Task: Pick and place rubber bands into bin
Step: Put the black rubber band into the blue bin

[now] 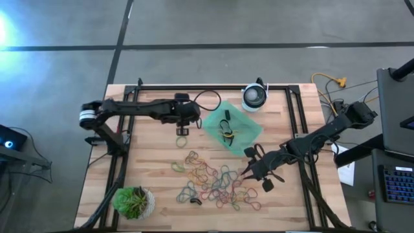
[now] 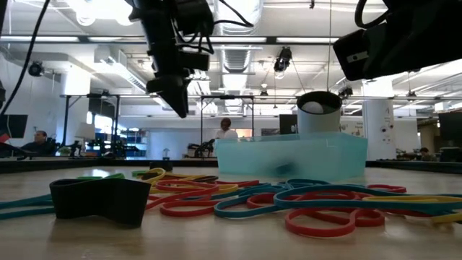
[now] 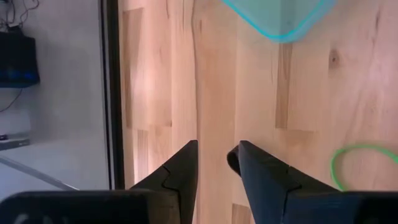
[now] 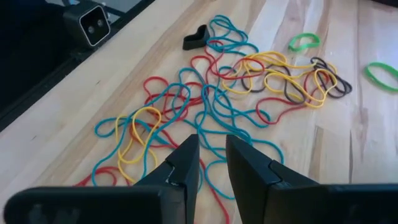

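Rubber bands (image 4: pixel 211 99) lie just beyond the right hand (image 4: pixel 211 163), seemingly untouched.

Rubber bands (image 1: pixel 217 183) in red, blue, yellow and green are spread in a tangled heap on the wood. The translucent mint-green bin (image 1: pixel 248 133), set askew nearby, already holds a few bands.

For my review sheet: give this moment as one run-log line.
left gripper: open, empty, beside bin | right gripper: mostly shut, empty, over rubber bands | bin: some bands inside | most bands on table
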